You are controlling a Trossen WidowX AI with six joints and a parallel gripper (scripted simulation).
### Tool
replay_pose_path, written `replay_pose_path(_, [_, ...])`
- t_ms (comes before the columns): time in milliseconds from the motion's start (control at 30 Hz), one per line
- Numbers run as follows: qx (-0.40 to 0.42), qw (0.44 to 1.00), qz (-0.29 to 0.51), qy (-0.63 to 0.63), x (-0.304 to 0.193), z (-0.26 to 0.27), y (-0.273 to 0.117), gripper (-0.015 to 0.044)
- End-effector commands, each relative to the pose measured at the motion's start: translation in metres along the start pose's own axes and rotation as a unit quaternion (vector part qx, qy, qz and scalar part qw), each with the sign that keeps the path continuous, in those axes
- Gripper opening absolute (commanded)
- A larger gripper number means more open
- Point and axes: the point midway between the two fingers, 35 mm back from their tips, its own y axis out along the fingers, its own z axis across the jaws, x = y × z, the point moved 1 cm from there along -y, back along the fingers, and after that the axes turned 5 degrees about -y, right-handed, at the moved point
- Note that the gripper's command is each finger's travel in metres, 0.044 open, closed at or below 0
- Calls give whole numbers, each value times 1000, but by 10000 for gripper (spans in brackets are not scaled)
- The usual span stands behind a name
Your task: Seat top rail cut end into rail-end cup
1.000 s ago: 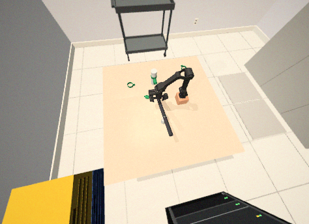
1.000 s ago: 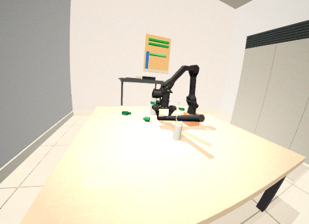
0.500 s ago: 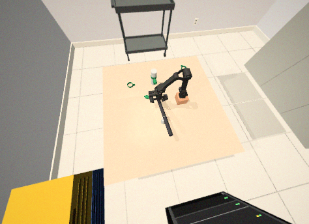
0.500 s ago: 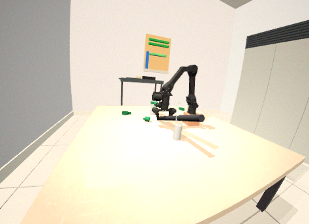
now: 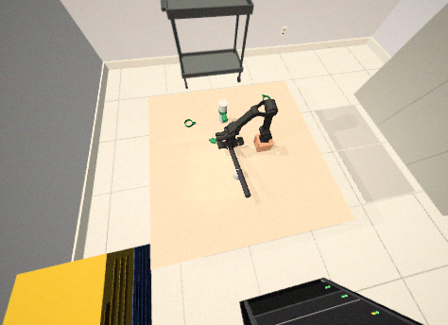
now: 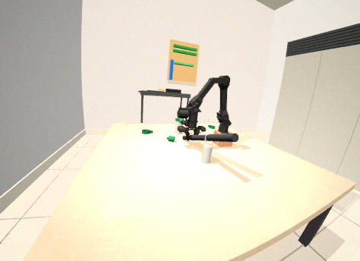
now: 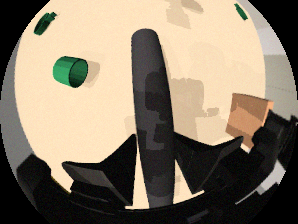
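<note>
The dark rail (image 5: 242, 182) (image 6: 224, 137) (image 7: 150, 95) runs through a thin pale loop above the short grey post (image 6: 206, 155). Its thick near end sticks out toward the front. My gripper (image 5: 231, 144) (image 6: 193, 133) (image 7: 152, 135) points down over the rail's far part, with a finger against each side, and looks shut on it. The rail's far end (image 7: 145, 34) is bare and shows beyond the fingers. The big white post (image 5: 223, 104) stands behind the gripper with a green band and cup (image 5: 224, 117) (image 6: 179, 121) high on it. The rail end is not in that cup; the exact gap is hidden.
A loose green cup (image 5: 213, 141) (image 6: 171, 138) (image 7: 70, 71) lies left of the rail. A green ring clamp (image 5: 193, 123) (image 6: 146, 131) (image 7: 44, 24) lies farther left. Another green piece (image 5: 267, 97) (image 6: 211, 127) (image 7: 241, 11) lies back right. The arm's base stands at an orange-brown block (image 5: 262, 144) (image 7: 247, 117).
</note>
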Motion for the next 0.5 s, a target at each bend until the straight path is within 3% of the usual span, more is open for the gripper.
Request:
replay_pose_path(0, [1,1000,-1,2,0,1,1,150])
replay_pose_path(133, [1,1000,-1,2,0,1,1,124])
replay_pose_path(300, [1,1000,-2,2,0,0,-4,0])
replay_pose_path(467, [-1,1000,-24,3,6,0,-13,0])
